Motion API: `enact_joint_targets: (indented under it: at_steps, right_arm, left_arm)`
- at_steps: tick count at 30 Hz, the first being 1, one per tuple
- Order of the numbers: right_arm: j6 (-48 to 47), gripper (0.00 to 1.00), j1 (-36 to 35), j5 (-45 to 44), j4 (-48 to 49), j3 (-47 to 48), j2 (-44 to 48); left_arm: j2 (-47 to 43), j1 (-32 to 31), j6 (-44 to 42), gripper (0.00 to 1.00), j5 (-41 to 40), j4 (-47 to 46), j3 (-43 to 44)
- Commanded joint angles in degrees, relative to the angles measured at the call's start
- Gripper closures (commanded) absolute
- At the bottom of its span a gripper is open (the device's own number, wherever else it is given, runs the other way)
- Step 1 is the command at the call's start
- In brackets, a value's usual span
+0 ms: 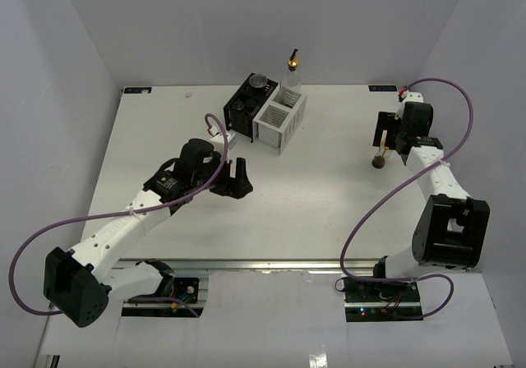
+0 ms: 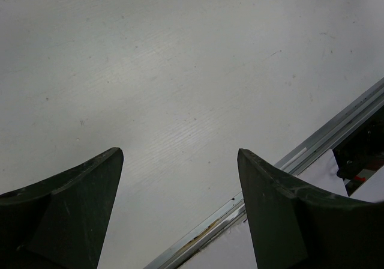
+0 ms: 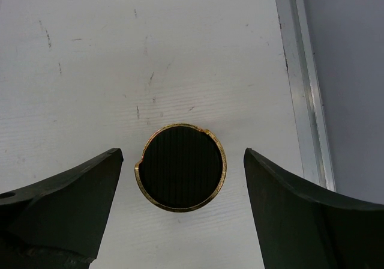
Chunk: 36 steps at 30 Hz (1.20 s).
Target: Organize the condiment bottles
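A small jar (image 1: 376, 162) with a dark ribbed lid and brass rim (image 3: 180, 167) stands on the white table at the right. My right gripper (image 3: 183, 154) is open and hangs over it, one finger on each side of the lid, not touching; in the top view it (image 1: 383, 144) is just behind the jar. A clear bottle with a brass spout (image 1: 293, 74) stands in the white rack (image 1: 278, 121). A grey-lidded bottle (image 1: 258, 80) and dark-lidded jars (image 1: 243, 103) sit in the black rack (image 1: 238, 120). My left gripper (image 1: 237, 179) is open and empty over bare table (image 2: 180, 152).
The two racks stand side by side at the back centre. The table's metal front rail (image 2: 312, 143) runs close past the left gripper. The back table edge rail (image 3: 306, 101) lies behind the jar. Grey walls enclose the table.
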<state>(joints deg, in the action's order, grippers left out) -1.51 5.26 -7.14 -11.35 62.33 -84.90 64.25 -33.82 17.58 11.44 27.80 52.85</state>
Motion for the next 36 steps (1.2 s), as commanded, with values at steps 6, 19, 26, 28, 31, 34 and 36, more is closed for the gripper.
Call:
enact_joint_targets:
  at_steps: [6, 19, 26, 28, 31, 34, 36]
  right_arm:
    - [-0.82, 0.32, 0.77, 0.76, 2.78, 1.83, -0.53]
    - [-0.94, 0.92, 1.07, 4.51, -0.27, 4.92, -0.52]
    - [-0.79, 0.92, -4.24, 9.47, -9.29, 15.68, 0.57]
    - [-1.03, 0.92, -5.94, 10.07, -12.18, 17.96, 1.09]
    - [-0.74, 0.92, -14.04, 10.14, -14.85, 22.61, 1.68]
    - [0.2, 0.92, -20.57, 10.65, -14.02, 26.82, 1.75]
    - [0.72, 0.92, -23.24, 10.91, -11.96, 29.13, 1.06]
  left_arm:
    - [-1.49, -0.1, -0.27, 0.12, -0.23, -0.16, -0.38]
    - [-2.29, -0.1, -0.34, 0.11, -2.82, 0.32, -0.03]
    - [-1.7, -0.1, 0.82, 0.02, -5.12, 1.54, 1.25]
    - [-2.0, -0.1, 0.7, 0.02, -6.19, 2.09, 1.64]
    - [-3.37, -0.1, 1.05, 0.02, -8.29, 2.17, 1.18]
    - [-3.96, -0.19, 1.05, 0.02, -9.0, 2.45, 1.11]
    - [-4.22, -0.1, 0.96, 0.02, -9.94, 3.39, 1.29]
